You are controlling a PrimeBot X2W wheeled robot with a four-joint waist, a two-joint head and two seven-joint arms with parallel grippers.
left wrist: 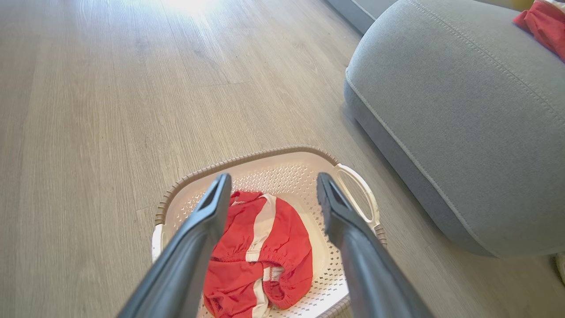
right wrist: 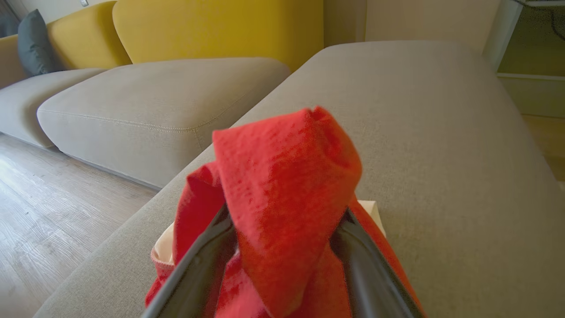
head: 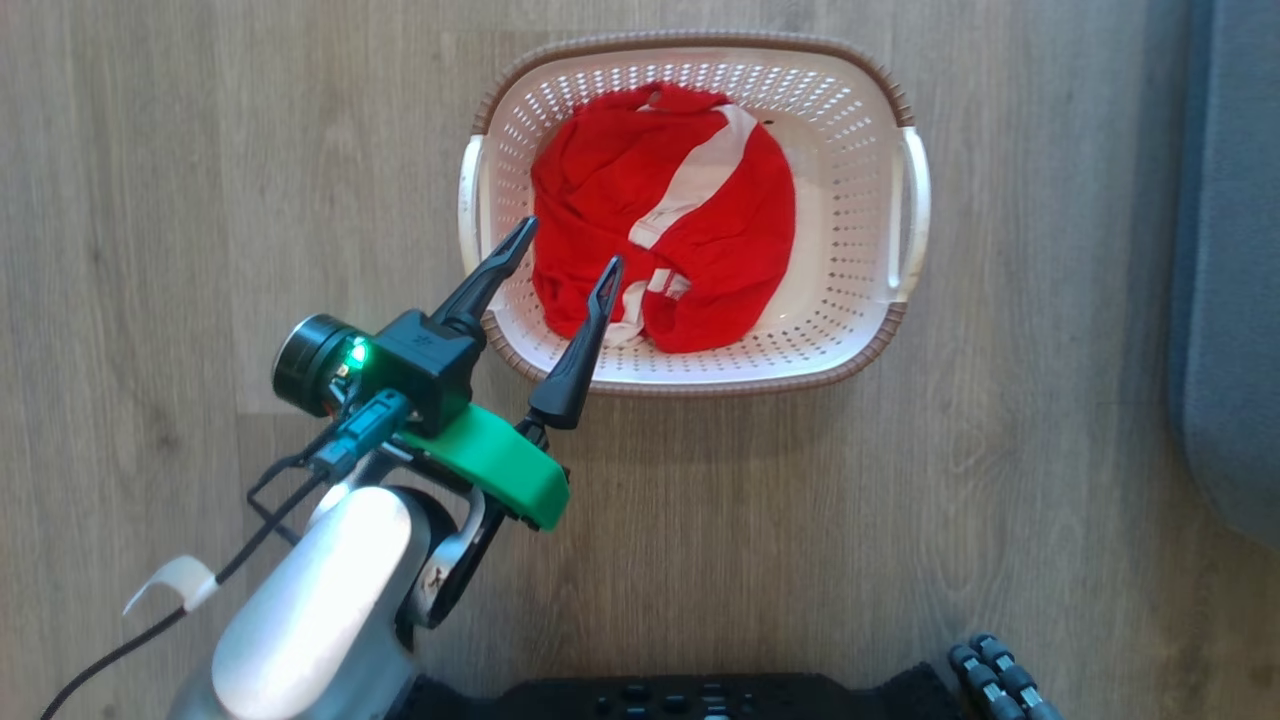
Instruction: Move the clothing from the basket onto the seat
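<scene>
Clothing: red shorts-like garment [head: 660,220] lying crumpled in the basket, towards its left half.
Clothing axis: long axis runs from the far wall to the near wall in the head view; a white stripe slants from far right to near left, and gathered elastic edges face the robot.
Basket: cream perforated plastic basket [head: 845,200], a rounded rectangle with a brown woven-look rim. Its long axis runs left to right, with a handle at each end.
Left gripper: left gripper [head: 570,245] has its jaws spread wide and holds nothing, poised over the basket's near-left rim and the garment.
Floor: pale wood-grain planks [head: 200,200] under the basket.
Seat: grey woven upholstery [left wrist: 463,132] with a rounded edge and light stitching, to the right of the basket.
Right gripper: right gripper [right wrist: 284,216] is over the seat with a second red cloth [right wrist: 287,176] bunched between and over its fingers; I cannot tell whether it is pinched.
</scene>
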